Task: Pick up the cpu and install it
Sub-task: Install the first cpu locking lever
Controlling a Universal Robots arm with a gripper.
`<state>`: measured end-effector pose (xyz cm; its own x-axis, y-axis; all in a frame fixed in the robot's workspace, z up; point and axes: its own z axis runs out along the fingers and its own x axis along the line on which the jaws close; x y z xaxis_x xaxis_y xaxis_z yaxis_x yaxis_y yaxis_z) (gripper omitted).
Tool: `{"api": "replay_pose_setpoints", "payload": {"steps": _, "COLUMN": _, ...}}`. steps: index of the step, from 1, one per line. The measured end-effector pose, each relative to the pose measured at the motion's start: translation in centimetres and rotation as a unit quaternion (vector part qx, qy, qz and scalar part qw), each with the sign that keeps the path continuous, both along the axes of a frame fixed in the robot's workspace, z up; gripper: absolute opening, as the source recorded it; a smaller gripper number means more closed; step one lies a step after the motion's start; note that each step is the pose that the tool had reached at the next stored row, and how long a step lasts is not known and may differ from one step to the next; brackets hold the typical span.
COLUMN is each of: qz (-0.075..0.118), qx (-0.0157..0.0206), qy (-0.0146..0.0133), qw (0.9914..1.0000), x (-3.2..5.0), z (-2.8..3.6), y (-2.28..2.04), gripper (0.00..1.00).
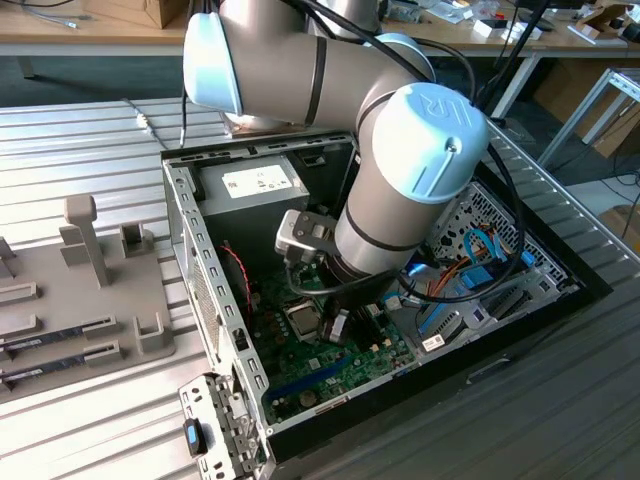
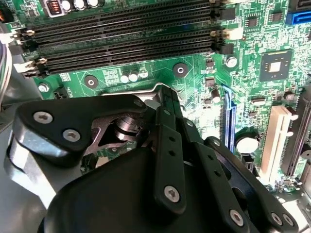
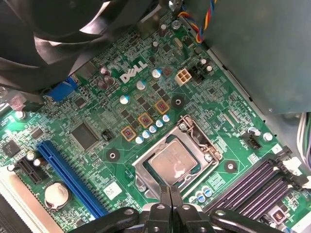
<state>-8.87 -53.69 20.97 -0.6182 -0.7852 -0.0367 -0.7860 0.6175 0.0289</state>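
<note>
The cpu (image 3: pixel 173 164), a small square chip with a silvery-grey top, lies flat in the socket's metal frame (image 3: pixel 197 133) on the green motherboard (image 3: pixel 97 111). In the exterior view the cpu (image 1: pixel 300 318) shows inside the open computer case (image 1: pixel 190 240), just beside the arm's wrist. My gripper (image 3: pixel 170 193) hovers at the socket's edge, its two black fingers closed to a narrow gap, most likely on something thin. In the second wrist view the gripper (image 2: pixel 167 95) stands nearly shut over the socket frame, hiding the chip.
Empty dark memory slots (image 2: pixel 126 34) run beside the socket. A blue expansion slot (image 3: pixel 68 177), a coin battery (image 3: pixel 57 194) and a black fan (image 3: pixel 73 29) lie nearby. At the exterior view's left, a grey tray (image 1: pixel 90 300) holds memory sticks (image 1: pixel 60 335).
</note>
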Motion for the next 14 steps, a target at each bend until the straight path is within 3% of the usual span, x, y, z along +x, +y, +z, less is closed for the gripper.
{"api": "replay_pose_setpoints", "payload": {"steps": 4, "qz": 0.0, "qx": 0.0003, "qy": -0.0003, "qw": 1.0, "x": 0.0, "z": 0.09, "y": -0.04, "gripper": 0.14}}
{"api": "replay_pose_setpoints", "payload": {"steps": 7, "qz": -0.002, "qx": 0.0001, "qy": 0.0, "qw": 1.0, "x": 0.19, "z": 0.72, "y": -0.05, "gripper": 0.14}}
{"api": "replay_pose_setpoints", "payload": {"steps": 14, "qz": -0.003, "qx": 0.0002, "qy": 0.0046, "qw": 0.99998, "x": 1.44, "z": 1.04, "y": 0.21, "gripper": 0.15}}
